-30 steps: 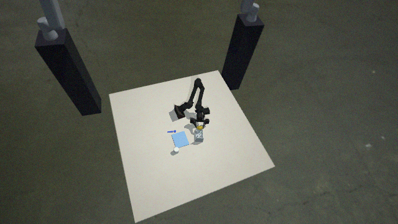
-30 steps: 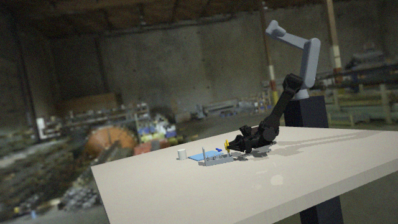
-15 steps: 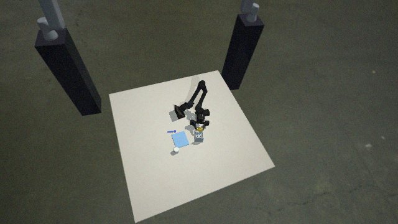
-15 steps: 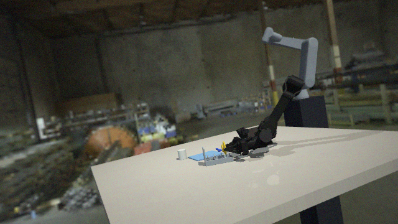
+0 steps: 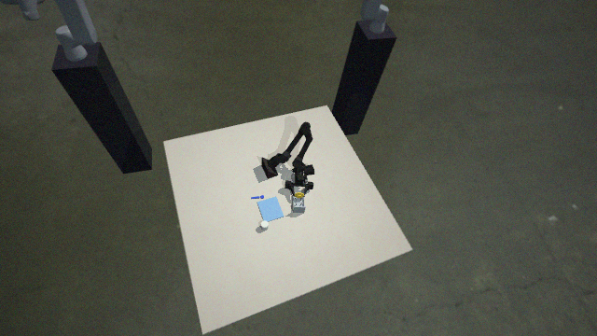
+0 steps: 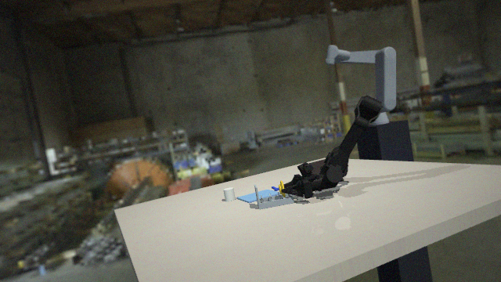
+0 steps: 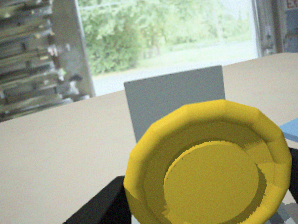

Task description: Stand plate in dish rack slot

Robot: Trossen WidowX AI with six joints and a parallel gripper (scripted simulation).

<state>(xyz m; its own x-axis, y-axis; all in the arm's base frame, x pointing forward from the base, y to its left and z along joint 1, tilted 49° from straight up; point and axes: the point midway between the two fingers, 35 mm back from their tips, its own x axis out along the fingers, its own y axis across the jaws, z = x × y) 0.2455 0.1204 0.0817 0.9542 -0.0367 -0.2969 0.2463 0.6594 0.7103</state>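
The yellow plate (image 5: 299, 195) (image 6: 281, 188) (image 7: 215, 185) stands upright on edge in my gripper (image 5: 298, 190) (image 6: 285, 189) (image 7: 205, 173), which is shut on it with one finger at each side. The grey dish rack (image 5: 298, 209) (image 6: 274, 203) (image 7: 175, 102) has a tall end panel on the side away from the arm and low rails between. The plate is over the rack's arm-side end, facing the tall panel. Its lower edge is cut off in the wrist view, and I cannot tell whether it sits in a slot.
A blue square mat (image 5: 270, 209) (image 6: 254, 196) (image 7: 291, 129) lies beside the rack. A white cup (image 5: 264, 225) (image 6: 228, 194) stands at the mat's far corner. A small blue utensil (image 5: 256, 197) (image 6: 275, 189) lies at its arm side. All are on the pale table (image 5: 233, 261) (image 6: 219, 239).
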